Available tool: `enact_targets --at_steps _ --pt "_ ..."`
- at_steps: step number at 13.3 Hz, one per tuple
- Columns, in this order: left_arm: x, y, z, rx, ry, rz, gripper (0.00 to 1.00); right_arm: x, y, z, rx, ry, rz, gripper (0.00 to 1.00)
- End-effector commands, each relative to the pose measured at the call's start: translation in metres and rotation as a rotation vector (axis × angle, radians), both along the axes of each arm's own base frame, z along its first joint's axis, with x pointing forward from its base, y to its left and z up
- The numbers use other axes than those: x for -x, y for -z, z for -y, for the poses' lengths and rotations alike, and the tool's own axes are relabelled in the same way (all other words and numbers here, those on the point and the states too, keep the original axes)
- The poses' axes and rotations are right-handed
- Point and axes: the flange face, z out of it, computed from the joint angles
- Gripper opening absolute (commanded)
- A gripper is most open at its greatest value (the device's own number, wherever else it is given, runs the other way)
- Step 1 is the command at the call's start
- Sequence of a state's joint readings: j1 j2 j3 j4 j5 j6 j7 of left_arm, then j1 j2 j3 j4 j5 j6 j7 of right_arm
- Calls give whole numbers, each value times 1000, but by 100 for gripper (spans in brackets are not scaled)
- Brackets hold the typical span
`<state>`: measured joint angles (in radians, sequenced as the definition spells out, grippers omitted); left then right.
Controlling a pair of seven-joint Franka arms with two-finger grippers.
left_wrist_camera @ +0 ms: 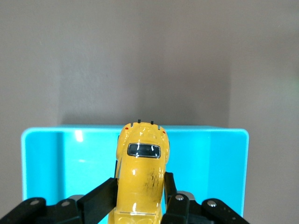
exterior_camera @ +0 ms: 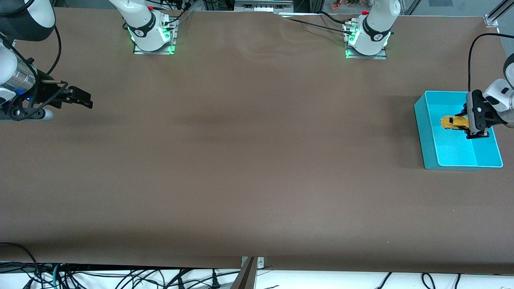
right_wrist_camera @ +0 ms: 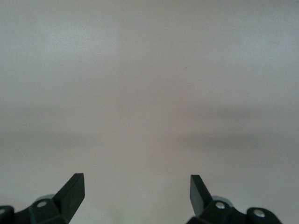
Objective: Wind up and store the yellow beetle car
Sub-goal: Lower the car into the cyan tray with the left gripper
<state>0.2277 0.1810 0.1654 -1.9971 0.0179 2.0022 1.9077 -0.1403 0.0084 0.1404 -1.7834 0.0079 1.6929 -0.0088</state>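
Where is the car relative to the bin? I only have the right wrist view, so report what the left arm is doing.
Observer: The left gripper is shut on the yellow beetle car, over the inside of the turquoise bin.
Operator: Confirm the grip from the wrist.
Observer: In the left wrist view, the fingers press both flanks of the car's body, its window facing the camera.
Operator: State where the bin sits.
Observer: At the left arm's end of the brown table.
Operator: Give my gripper's position.
Observer: The right gripper waits open, above the table's right-arm end.
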Motion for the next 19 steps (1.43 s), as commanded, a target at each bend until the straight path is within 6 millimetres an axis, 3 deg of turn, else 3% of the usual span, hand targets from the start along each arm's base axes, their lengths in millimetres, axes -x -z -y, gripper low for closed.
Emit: enact_targets --at_steps 1,3,5,16,19 --pt "9 15 -28 13 -11 32 24 -2 -5 1 -12 16 -10 100" --pt "13 34 -49 10 -13 39 24 -2 -5 0 -12 14 -10 100" --pt "14 55 -58 11 -30 35 24 -1 -4 1 -12 16 -12 100" --pt "17 145 -67 67 -59 52 24 -2 -5 1 -12 16 -9 100" --pt "19 160 -71 71 -52 66 24 -2 -5 0 -16 18 -7 100"
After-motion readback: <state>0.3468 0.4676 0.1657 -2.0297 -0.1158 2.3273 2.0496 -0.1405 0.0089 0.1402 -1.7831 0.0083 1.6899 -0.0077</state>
